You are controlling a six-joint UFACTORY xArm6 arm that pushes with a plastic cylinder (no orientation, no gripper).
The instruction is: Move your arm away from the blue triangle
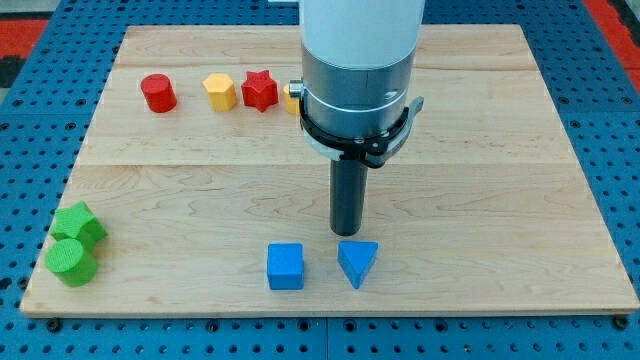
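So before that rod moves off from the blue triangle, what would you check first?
1. Where my tip is: just above the blue triangle in the view, very close. Whether they touch: cannot tell.
2. Path toward the view's top, away from the triangle: bare wood behind the rod. Ok.
3. Blue cube to the triangle's left: apart from my tip, so a move up the view should not disturb it. Ok.
4. Row at the view's top, red cylinder, yellow block, red star: far off. Ok.
5. Another yellow block is partly hidden by the arm; its position: cannot tell.
6. Green blocks at the left edge: far away. Ok.
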